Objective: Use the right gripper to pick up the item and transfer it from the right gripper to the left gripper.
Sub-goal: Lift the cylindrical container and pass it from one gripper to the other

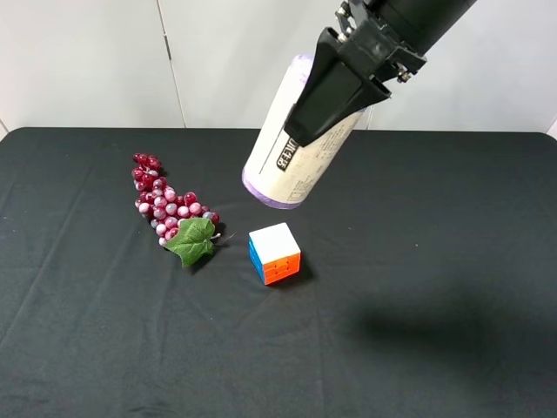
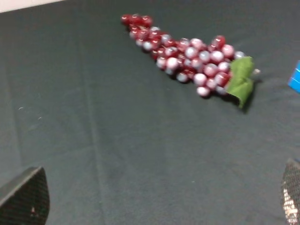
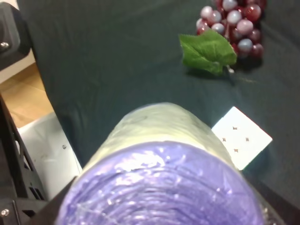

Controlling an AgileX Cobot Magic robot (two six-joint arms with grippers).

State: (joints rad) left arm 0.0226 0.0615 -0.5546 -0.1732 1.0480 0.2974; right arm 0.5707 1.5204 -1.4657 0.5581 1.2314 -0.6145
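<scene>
Clamped around the canister (image 1: 300, 171) with the right gripper (image 1: 329, 100), held tilted in the air above the black cloth (image 1: 435, 261), purple end pointing down toward the cube (image 1: 274, 252) near the grape bunch (image 1: 165, 205). For the left gripper (image 2: 157, 204): spread wide, grasping nothing, high over the cloth.

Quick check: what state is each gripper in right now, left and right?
Left gripper: open, empty.
Right gripper: shut on the canister, held in the air.

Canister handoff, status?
Right gripper shut on canister, held tilted above the cloth. Left gripper open, empty, not yet at canister. Cube and grape bunch lie below, untouched.
</scene>
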